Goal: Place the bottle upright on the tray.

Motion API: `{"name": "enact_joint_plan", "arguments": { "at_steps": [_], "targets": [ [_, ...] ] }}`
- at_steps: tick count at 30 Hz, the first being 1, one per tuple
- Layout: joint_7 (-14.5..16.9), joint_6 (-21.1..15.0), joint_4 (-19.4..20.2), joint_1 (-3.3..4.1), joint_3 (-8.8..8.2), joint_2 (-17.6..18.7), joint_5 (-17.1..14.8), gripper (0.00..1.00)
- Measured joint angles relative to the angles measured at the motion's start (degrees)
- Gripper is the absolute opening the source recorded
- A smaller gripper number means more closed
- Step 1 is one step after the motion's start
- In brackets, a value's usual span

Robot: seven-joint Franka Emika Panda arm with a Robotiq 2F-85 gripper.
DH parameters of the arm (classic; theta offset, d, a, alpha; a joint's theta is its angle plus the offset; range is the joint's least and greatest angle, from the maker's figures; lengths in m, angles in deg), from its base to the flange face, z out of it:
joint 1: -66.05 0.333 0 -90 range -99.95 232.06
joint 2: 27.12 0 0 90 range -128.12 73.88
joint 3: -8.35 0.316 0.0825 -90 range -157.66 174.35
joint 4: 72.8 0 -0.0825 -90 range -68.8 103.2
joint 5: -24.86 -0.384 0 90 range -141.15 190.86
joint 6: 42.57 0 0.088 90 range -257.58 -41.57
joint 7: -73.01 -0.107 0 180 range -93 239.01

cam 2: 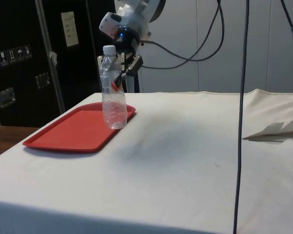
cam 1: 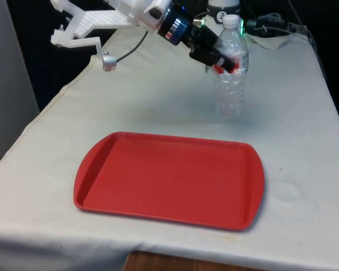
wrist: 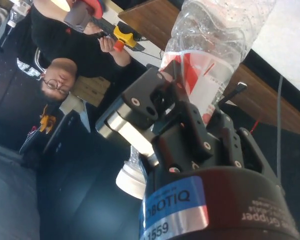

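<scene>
front view: the gripper [cam 1: 225,61] is closed around the upper body of the bottle [cam 1: 231,79], at the red-and-white label just under the shoulder. the bottle is upright with its white cap on top, and sits beyond the tray [cam 1: 169,179], past the far edge and toward the front view's right corner of it. the bottle's base looks at or just above the cloth; i cannot tell which. nothing lies on the tray.

side view: the gripper [cam 2: 121,68] holds the bottle [cam 2: 113,92] near vertical, with the tray [cam 2: 73,130] low beside it. from this angle the bottle overlaps the tray's far right end, so depth is unclear.

wrist view: the fingers [wrist: 155,102] clamp on the label of the bottle [wrist: 215,55], and a person [wrist: 75,60] sits in the background.

judgement: the bottle is clear thin plastic and looks empty, so it should be very light, easily dented and prone to tipping. the ribbed walls are slick. holding at the label, high on the body, keeps it hanging straight, but squeeze gently and set the base flat on the tray's floor before letting go.
</scene>
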Motion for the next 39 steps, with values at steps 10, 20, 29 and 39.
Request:
{"name": "enact_joint_plan", "arguments": {
  "at_steps": [10,20,29,39],
  "targets": [
    [-0.29,0.11,-1.15,0.00,-0.06,0.74,-1.09,0.34],
    [-1.60,0.23,-4.47,-0.06,-0.17,2.92,-3.04,0.34],
    [-2.46,0.29,-6.70,-0.06,-0.34,4.35,-4.30,0.34],
    [-3.90,0.34,-10.43,-0.23,-0.46,6.82,-6.47,0.34]
  ]
}}
